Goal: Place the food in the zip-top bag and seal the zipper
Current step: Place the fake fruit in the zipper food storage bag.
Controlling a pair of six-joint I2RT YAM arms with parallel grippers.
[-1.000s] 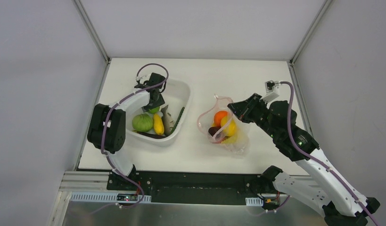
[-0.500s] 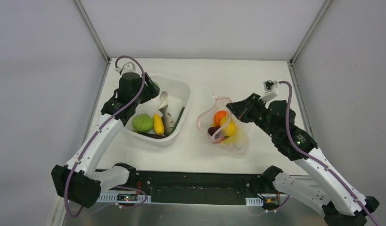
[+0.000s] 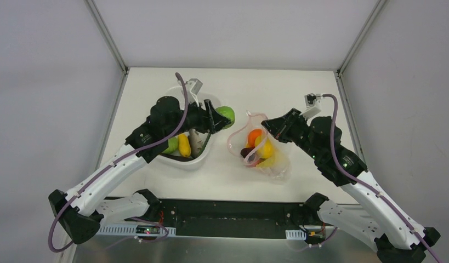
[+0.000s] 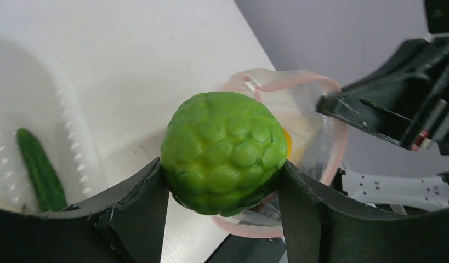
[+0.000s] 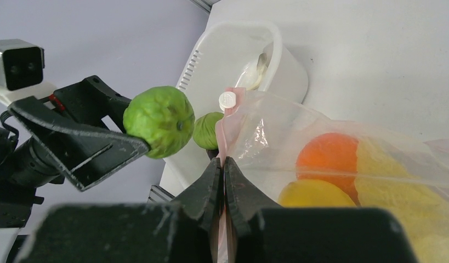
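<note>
My left gripper [image 3: 222, 116] is shut on a bumpy green fruit [image 4: 223, 152] and holds it in the air over the tub's right rim, just left of the zip-top bag [image 3: 268, 161]. The fruit also shows in the right wrist view [image 5: 159, 120]. The bag's mouth stands open, ringed by the pink zipper [image 3: 233, 137], with its white slider [image 5: 227, 99] at the top. My right gripper [image 3: 267, 124] is shut on the zipper edge [image 5: 222, 161] and holds it up. Orange [image 3: 256, 136], yellow [image 3: 266, 148] and dark purple [image 3: 248, 152] food lies inside the bag.
The white tub [image 3: 193, 163] sits left of the bag under my left arm. It holds a green round fruit [image 3: 170, 145], a yellow piece [image 3: 183, 145], a pale piece [image 3: 195, 141] and a green cucumber [image 4: 40, 170]. Grey walls stand close on both sides.
My left gripper has swung from the tub's far left corner to the right, carrying the green fruit up and toward the bag's mouth. The right gripper has kept its hold.
</note>
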